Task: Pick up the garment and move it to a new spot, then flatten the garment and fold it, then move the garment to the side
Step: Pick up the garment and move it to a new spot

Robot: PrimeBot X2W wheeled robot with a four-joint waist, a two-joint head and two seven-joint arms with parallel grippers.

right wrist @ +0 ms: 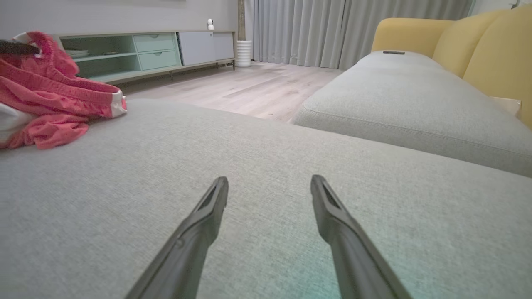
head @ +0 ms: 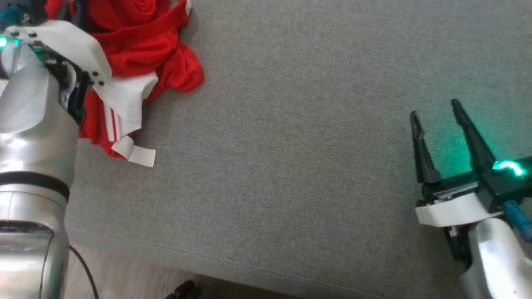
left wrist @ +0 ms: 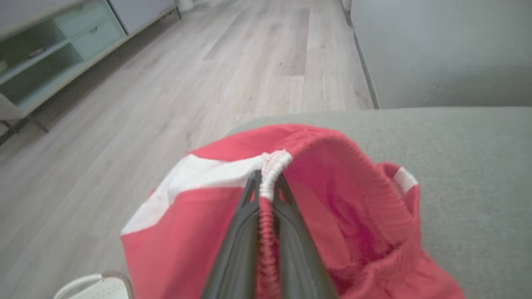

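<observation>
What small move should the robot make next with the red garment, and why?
Probably lift the left gripper and carry the garment toward the bare middle of the grey cushion: it is shut on the garment, which lies bunched at the cushion's edge, and the right gripper is open, apart from it.

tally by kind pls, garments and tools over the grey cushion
garment: 1
tools: 2, the left tool shut on the garment, the right tool open
total: 3

Silver arms (head: 37, 124), white wrists (head: 451, 211) — blk fingers (head: 422, 149), green LEDs (head: 509, 167) (blue plug (head: 517, 218)).
</observation>
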